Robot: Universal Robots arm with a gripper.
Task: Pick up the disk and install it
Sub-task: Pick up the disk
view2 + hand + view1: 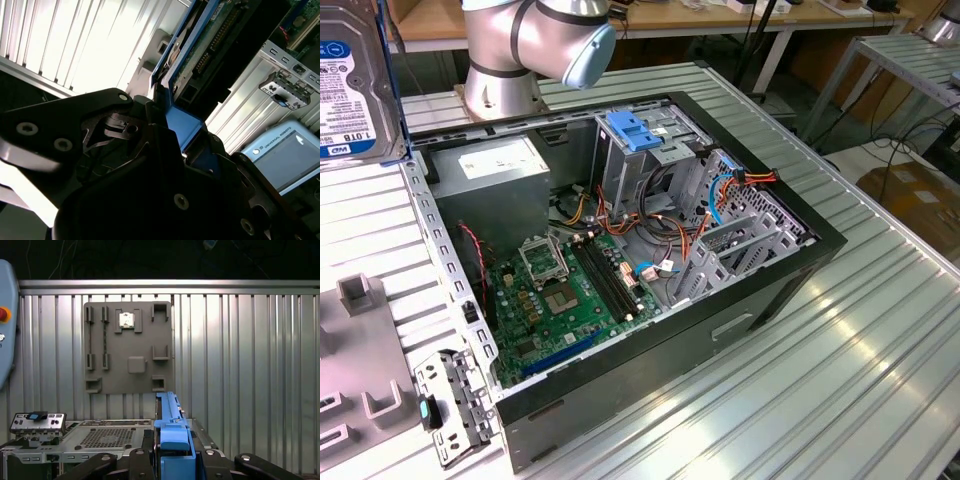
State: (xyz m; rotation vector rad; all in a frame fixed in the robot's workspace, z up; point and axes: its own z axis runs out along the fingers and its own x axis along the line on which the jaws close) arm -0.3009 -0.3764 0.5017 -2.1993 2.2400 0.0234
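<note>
The disk (350,85) hangs upright at the exterior view's far left, above the table beside the open computer case (820,240); its labelled face and blue carrier edge show. In both wrist views my gripper (172,452) (175,131) is shut on the disk's blue carrier end (172,435), black fingers (145,125) pressing from both sides. The disk's green circuit-board side (212,42) shows in the second wrist view. Inside the case a grey drive cage (735,245) stands at the exterior view's right.
A light-blue ribbed plate (635,130) tops another bay in the case, with orange and blue cables (720,200) around it. A grey fixture plate (127,352) (360,350) lies on the ribbed table. A teach pendant (285,155) lies nearby. The arm's base (520,50) stands behind the case.
</note>
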